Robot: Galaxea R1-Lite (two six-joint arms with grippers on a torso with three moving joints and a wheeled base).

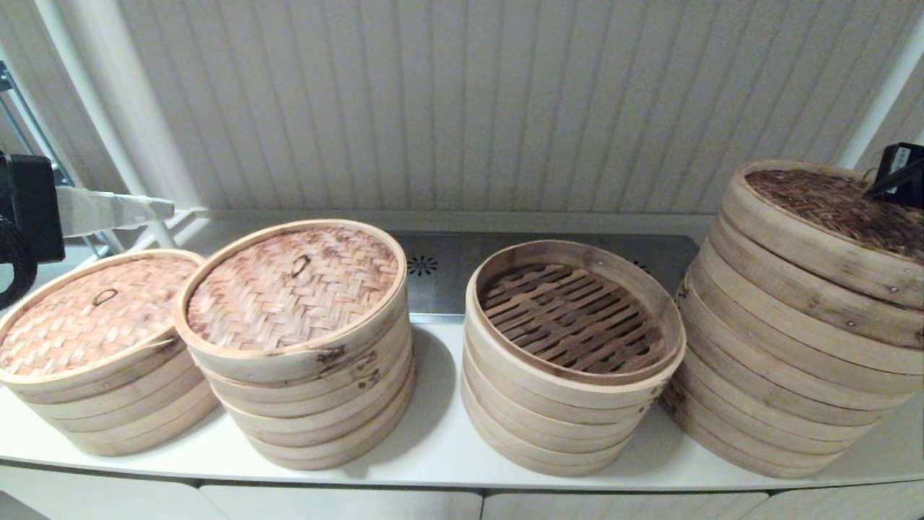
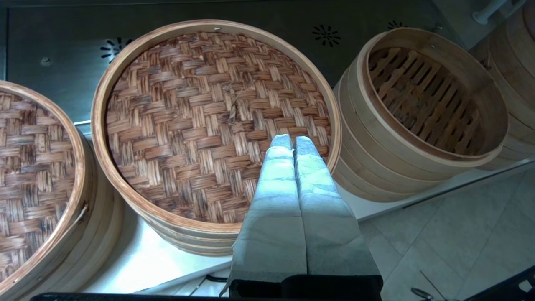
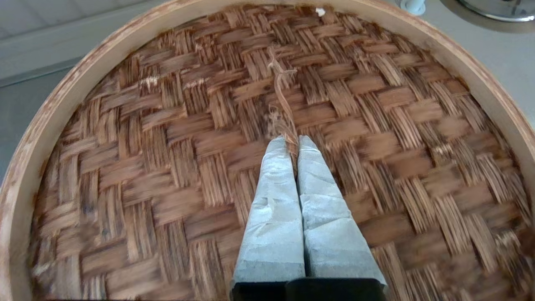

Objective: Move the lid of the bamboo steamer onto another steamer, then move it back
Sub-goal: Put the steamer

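Right wrist view, and we are seeing the right gripper pinching its fingers closed on the little twine loop at the centre of the dark lid, likely because that loop is the only handle. We are judging the lid tilted on the tall stack at three o'clock. The open steamer just beside it looks the likely target. The left gripper is hovering closed over the lidded stack at nine o'clock.
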